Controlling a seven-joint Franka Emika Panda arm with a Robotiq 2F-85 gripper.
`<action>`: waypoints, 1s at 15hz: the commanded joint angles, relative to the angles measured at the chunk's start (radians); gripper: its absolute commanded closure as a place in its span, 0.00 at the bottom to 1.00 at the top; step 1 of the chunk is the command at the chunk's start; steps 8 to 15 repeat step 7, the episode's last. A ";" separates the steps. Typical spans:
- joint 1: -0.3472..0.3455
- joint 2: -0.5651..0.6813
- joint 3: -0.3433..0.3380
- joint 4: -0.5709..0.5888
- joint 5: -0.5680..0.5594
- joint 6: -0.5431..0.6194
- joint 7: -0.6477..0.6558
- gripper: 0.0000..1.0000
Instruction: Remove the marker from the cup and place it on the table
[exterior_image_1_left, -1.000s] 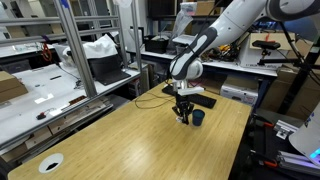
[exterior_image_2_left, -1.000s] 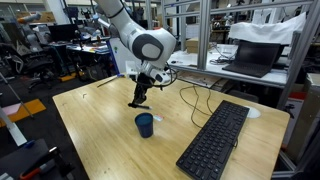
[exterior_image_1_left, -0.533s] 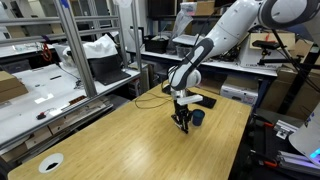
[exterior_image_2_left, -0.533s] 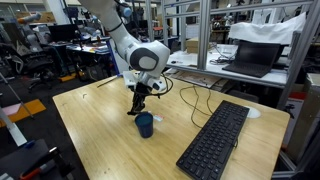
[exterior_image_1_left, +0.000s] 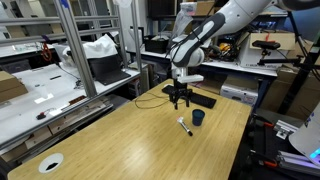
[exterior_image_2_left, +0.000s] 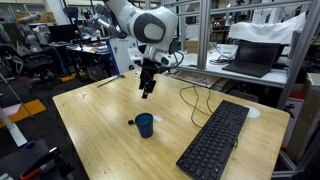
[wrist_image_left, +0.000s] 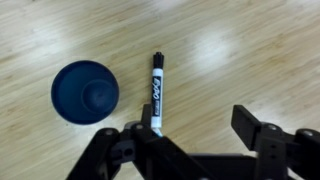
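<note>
Left to right in an exterior view: the short thin stick-like marker with a dark body and a white section (exterior_image_2_left: 131, 123) lies flat on the large rectangular table with the light yellowish wood-grain top (exterior_image_2_left: 95, 140). It is just to the left of the small dark navy cylindrical cup (exterior_image_2_left: 145, 124). Further right a thin black cable (exterior_image_2_left: 195, 98) loops over the wood. Then comes the flat black rectangular keyboard (exterior_image_2_left: 215, 140), sitting at an angle near the right edge. The black Robotiq gripper (exterior_image_2_left: 148, 88) hangs above the table behind the cup, well apart from both.

The wrist view looks straight down. The cup (wrist_image_left: 85, 93) is a round smooth shape on the left. The marker (wrist_image_left: 157, 90) is just right of it with a strip of bare wood between them, so they're apart. It has a black cap and a white barrel with black print (can't read it). The gripper (wrist_image_left: 197, 122) is spread wide with tabletop and part of the marker showing between its blocky black fingers (wrist_image_left: 262, 135). One finger covers the marker's lower end.

In an exterior view, a flat white round disc (exterior_image_1_left: 50, 163) sits near the table's left corner, well apart from the marker (exterior_image_1_left: 185, 125) and the cup (exterior_image_1_left: 198, 117).

Count: one marker, one cup, one keyboard, one cable, two discs, two fingers.
</note>
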 joint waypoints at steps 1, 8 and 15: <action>0.027 -0.183 -0.021 -0.161 -0.061 0.162 0.042 0.00; 0.049 -0.349 -0.023 -0.331 -0.192 0.356 0.192 0.00; 0.049 -0.349 -0.023 -0.331 -0.192 0.356 0.192 0.00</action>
